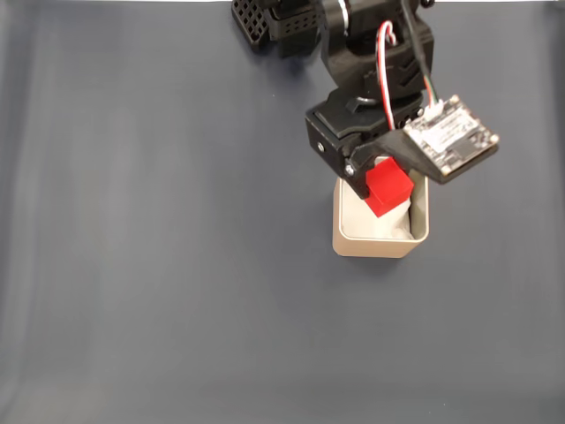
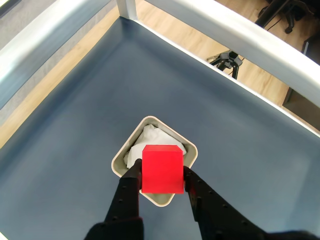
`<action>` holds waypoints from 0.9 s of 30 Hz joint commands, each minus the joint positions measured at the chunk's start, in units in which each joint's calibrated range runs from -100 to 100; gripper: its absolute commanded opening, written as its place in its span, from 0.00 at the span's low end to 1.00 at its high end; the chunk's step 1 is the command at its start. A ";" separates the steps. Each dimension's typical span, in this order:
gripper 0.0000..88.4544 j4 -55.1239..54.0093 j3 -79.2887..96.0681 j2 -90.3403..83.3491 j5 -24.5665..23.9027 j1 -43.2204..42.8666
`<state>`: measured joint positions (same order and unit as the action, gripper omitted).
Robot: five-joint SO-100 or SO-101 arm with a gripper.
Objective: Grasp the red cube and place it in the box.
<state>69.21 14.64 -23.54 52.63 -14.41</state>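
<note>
The red cube (image 2: 162,169) hangs directly above the box (image 2: 122,151), clamped between the two black fingers of my gripper (image 2: 161,176), which is shut on it. From the fixed view the cube (image 1: 387,186) sits over the beige box (image 1: 346,231), partly under the black arm and its circuit board. Crumpled white paper (image 2: 150,137) lines the box, showing behind the cube. The cube is above the rim, not resting inside.
The dark blue-grey mat (image 1: 159,265) spreads wide around the box. In the wrist view, metal frame rails (image 2: 240,35) border the mat, with wooden floor and a tripod (image 2: 226,61) beyond. The arm's base (image 1: 291,22) stands at the top edge of the fixed view.
</note>
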 commanded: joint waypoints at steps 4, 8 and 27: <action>0.36 -2.12 -0.62 -2.17 -2.10 0.57; 0.44 -2.85 0.01 -2.34 -2.64 0.99; 0.50 -3.02 1.93 -3.65 -2.20 1.28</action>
<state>66.80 16.73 -25.10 50.43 -13.97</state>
